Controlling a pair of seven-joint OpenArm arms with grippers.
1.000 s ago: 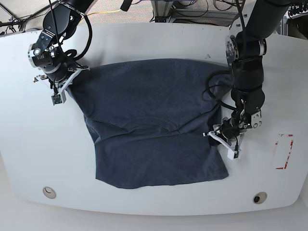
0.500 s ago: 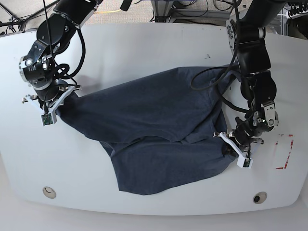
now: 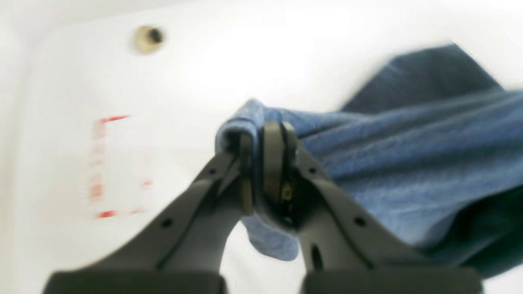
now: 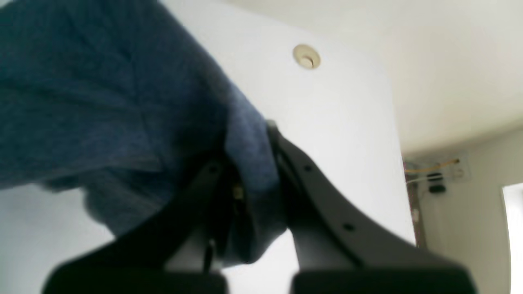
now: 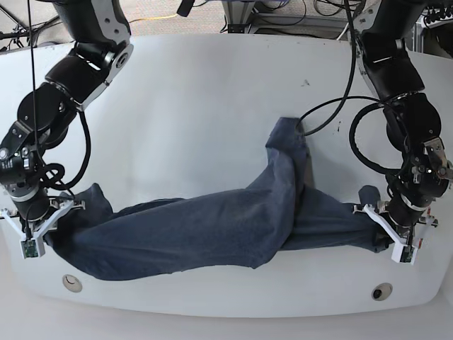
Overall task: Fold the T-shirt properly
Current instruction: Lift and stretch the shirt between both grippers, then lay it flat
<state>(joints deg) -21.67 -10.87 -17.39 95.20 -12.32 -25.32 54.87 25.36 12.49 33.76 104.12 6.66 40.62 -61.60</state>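
T-shirt pinched in both hands (left hand, right hand).

The far table lies open; the T-shirt stretches across the near strip, one ridge reaching toward the middle.

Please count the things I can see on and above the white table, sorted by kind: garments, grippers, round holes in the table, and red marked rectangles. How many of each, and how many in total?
Garments: 1, the T-shirt
Grippers: 2, the left gripper and the right gripper, each shut on the shirt
Round holes: 2, and
Red marked rectangles: 1
Total: 6
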